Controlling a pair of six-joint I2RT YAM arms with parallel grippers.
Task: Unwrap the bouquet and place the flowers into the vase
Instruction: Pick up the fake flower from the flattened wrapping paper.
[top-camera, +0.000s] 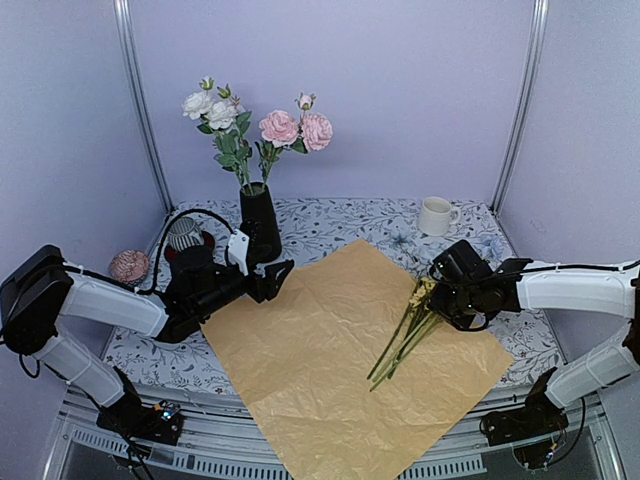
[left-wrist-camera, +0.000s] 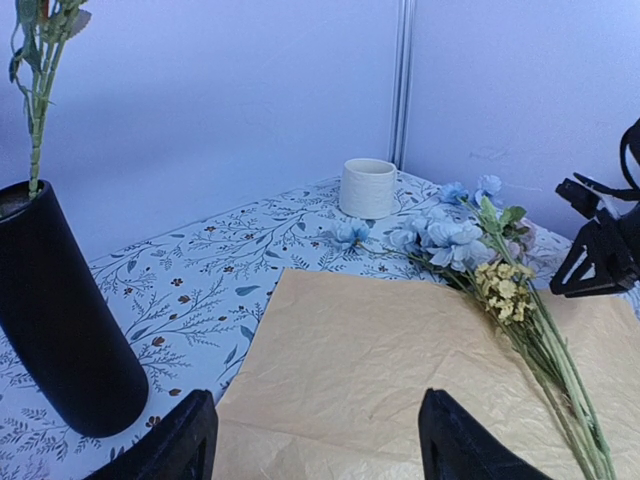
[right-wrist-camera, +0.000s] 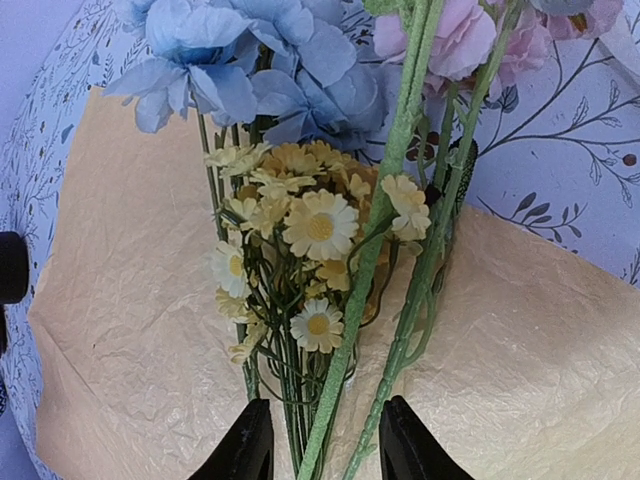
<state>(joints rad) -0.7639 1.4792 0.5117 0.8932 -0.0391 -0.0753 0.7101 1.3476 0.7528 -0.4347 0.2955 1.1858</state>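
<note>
The bouquet is unwrapped: its tan paper (top-camera: 310, 360) (left-wrist-camera: 380, 360) (right-wrist-camera: 130, 330) lies flat on the table. White and pink flowers (top-camera: 280, 128) stand in the black vase (top-camera: 260, 225) (left-wrist-camera: 60, 320). More flowers (top-camera: 405, 335) (left-wrist-camera: 500, 290) (right-wrist-camera: 320, 230), blue, pink and small yellow ones, lie on the paper's right side. My right gripper (top-camera: 440, 295) (right-wrist-camera: 327, 405) is open, its fingers either side of their green stems. My left gripper (top-camera: 262, 270) (left-wrist-camera: 315, 400) hangs open and empty over the paper's far-left edge, beside the vase.
A white mug (top-camera: 435, 215) (left-wrist-camera: 367, 187) stands at the back right. A striped grey-white object on a red base (top-camera: 185, 235) sits left of the vase, and a small pinkish ball (top-camera: 129, 266) lies further left. The tablecloth has a leaf print.
</note>
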